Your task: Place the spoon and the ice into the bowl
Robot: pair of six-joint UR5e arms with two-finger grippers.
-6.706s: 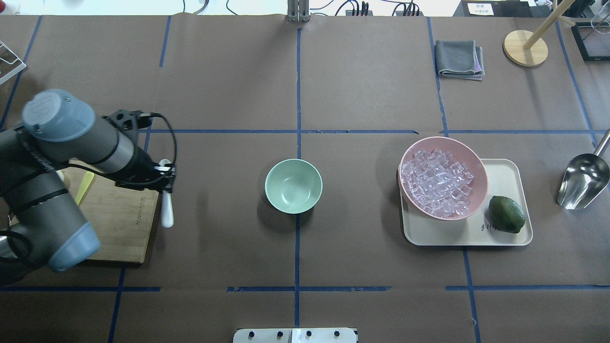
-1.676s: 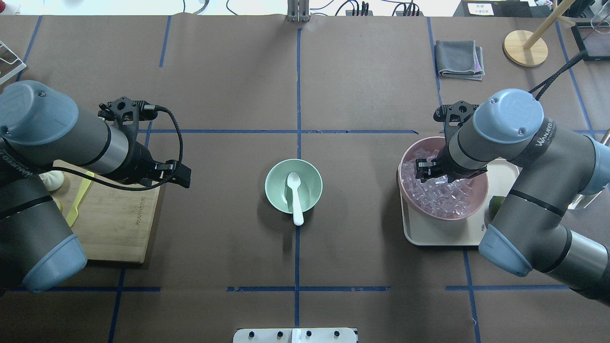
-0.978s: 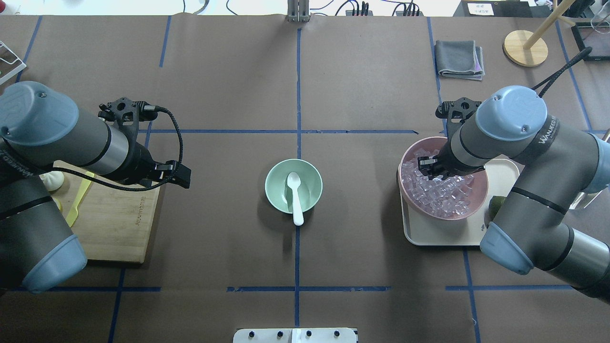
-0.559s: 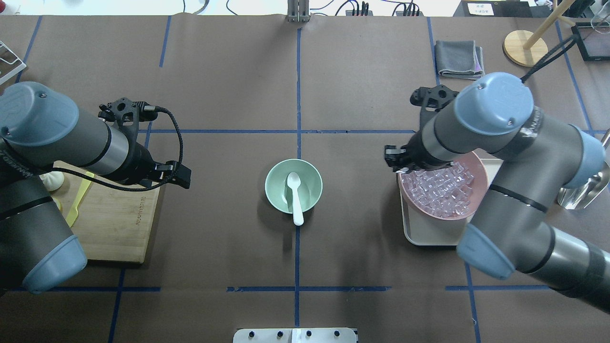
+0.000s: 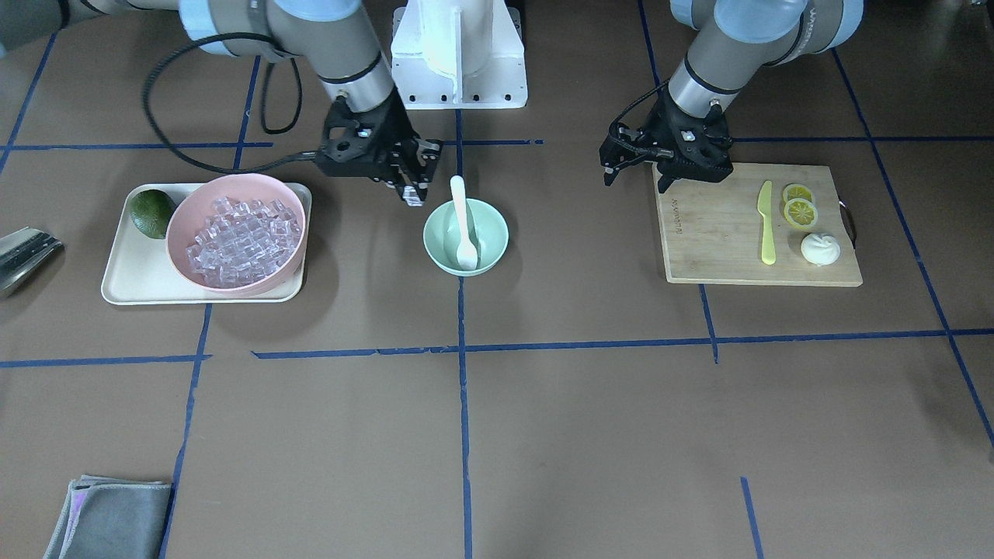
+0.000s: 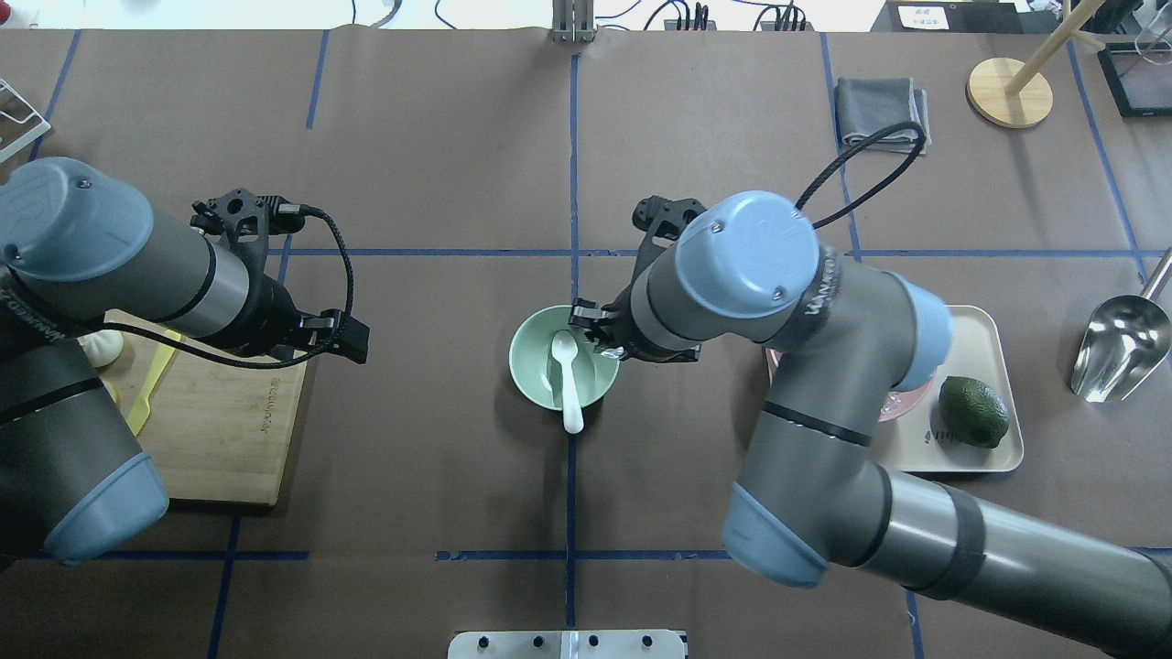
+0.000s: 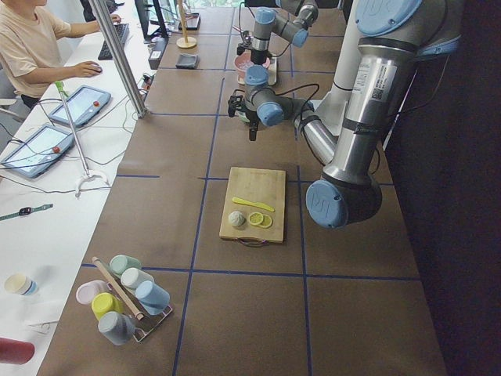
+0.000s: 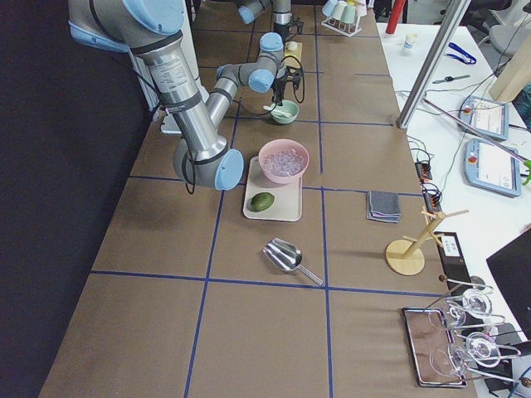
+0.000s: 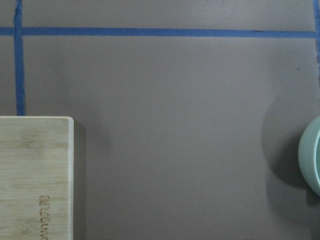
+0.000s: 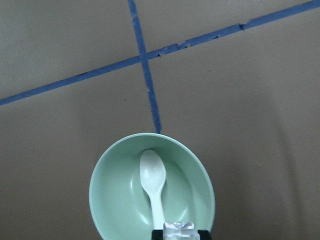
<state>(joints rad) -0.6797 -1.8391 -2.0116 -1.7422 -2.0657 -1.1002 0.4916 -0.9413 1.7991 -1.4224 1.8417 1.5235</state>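
The mint-green bowl (image 6: 536, 371) stands at the table's middle. The white spoon (image 6: 569, 375) lies in it, scoop inside and handle over the near rim. Both also show in the front view, the bowl (image 5: 436, 242) and the spoon (image 5: 464, 221). My right gripper (image 6: 591, 331) hovers over the bowl's right rim, shut on a clear ice cube (image 10: 179, 230) just above the bowl (image 10: 117, 200) and spoon (image 10: 152, 175). More ice (image 5: 237, 241) fills the pink bowl (image 5: 180, 221). My left gripper (image 5: 637, 177) is open and empty, over the cutting board's corner.
The cutting board (image 5: 714, 233) holds a yellow-green knife (image 5: 766, 221), lemon slices (image 5: 796, 206) and a white lump. The pink bowl and an avocado (image 6: 973, 412) sit on a beige tray (image 5: 132, 283). A metal scoop (image 6: 1122, 348) lies further right and a grey cloth (image 6: 882, 112) behind the tray.
My right gripper lifted out of the pink bowl and moved left to the green bowl's rim. Before that the spoon went from my left gripper into the bowl. The left arm then drew back and has stayed still since.
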